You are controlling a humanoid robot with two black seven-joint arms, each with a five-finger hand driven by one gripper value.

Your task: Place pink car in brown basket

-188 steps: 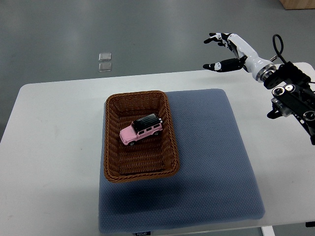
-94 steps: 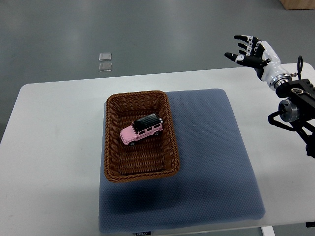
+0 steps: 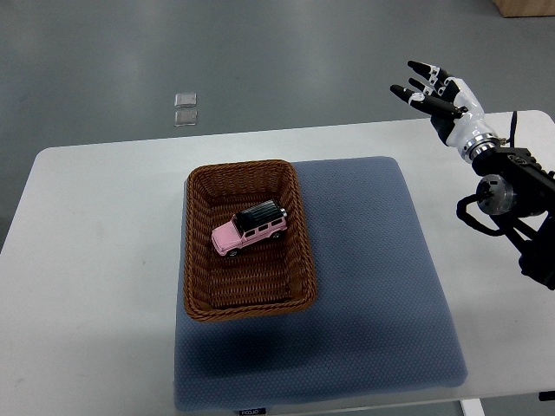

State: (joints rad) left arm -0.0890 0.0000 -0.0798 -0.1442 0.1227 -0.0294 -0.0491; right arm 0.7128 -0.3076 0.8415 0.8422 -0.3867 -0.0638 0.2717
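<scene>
A pink toy car (image 3: 249, 228) with a black roof lies inside the brown wicker basket (image 3: 195, 260), near its middle, nose toward the lower left. The basket rests on the left part of a blue-grey mat (image 3: 373, 277). My right hand (image 3: 429, 94) hangs far off at the upper right, beyond the table's back edge, fingers spread and holding nothing. Its arm (image 3: 507, 186) comes in from the right edge. No left arm shows.
The white table (image 3: 95, 260) carries the mat. On the grey floor behind the table lie two small clear squares (image 3: 185, 108). A bit of a brown box (image 3: 525, 7) shows at the top right corner.
My right hand has drawn back to the right and turned, its fingers straightening out. The car and basket have not moved.
</scene>
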